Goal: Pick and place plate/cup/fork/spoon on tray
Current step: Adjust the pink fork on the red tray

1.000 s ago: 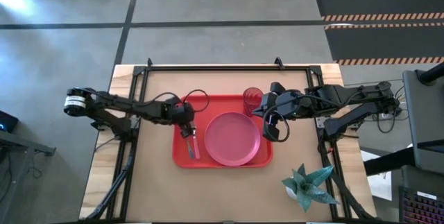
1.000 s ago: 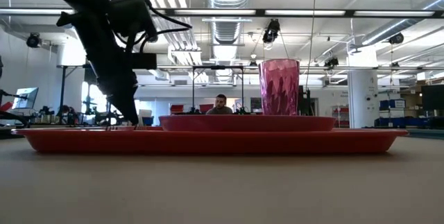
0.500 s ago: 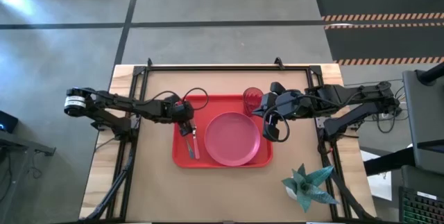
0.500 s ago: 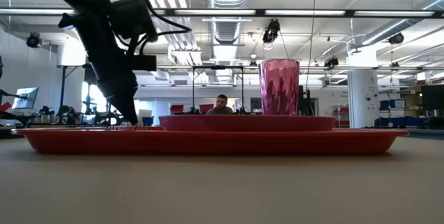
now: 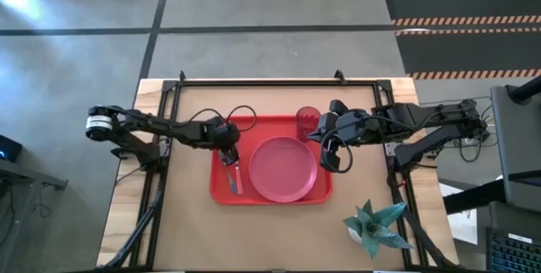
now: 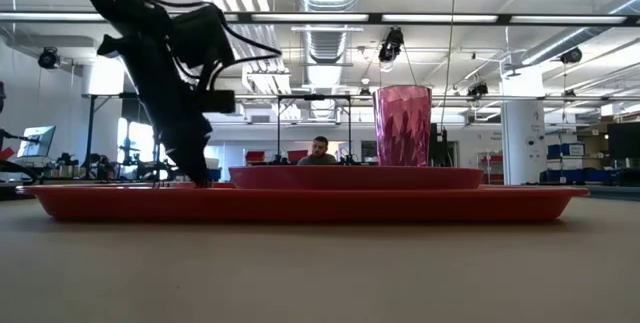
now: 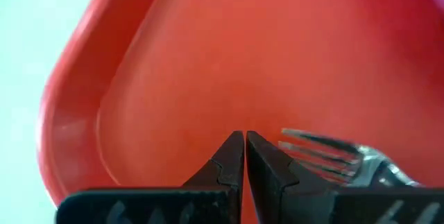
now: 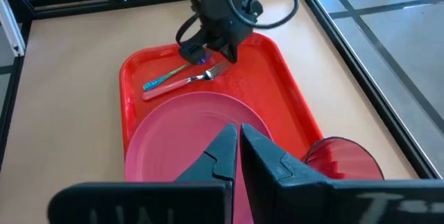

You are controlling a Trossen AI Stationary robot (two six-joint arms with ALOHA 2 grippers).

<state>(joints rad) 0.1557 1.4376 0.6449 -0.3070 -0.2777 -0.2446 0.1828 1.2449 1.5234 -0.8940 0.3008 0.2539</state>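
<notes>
in the high view, the tray [image 5: 221, 190] is seen mid-tabletop [image 5: 279, 239], with the plate [image 5: 283, 169] laid on its right part, the cup [image 5: 308, 122] upright at its far right corner, and the fork [image 5: 237, 177] on its left part; the left claw [image 5: 229, 155] is lowered over the fork's head, the right claw [image 5: 324, 132] held beside the cup. in the low view, the cup [image 6: 402, 126] is seen standing behind the plate [image 6: 356, 177]. in the left wrist view, the left claw [image 7: 244, 156] is pressed together, empty, beside the fork tines [image 7: 320, 153]. in the right wrist view, the right claw [image 8: 237, 144] is closed on nothing above the plate [image 8: 187, 130]; the spoon [image 8: 165, 81] is found alongside the fork [image 8: 186, 81].
</notes>
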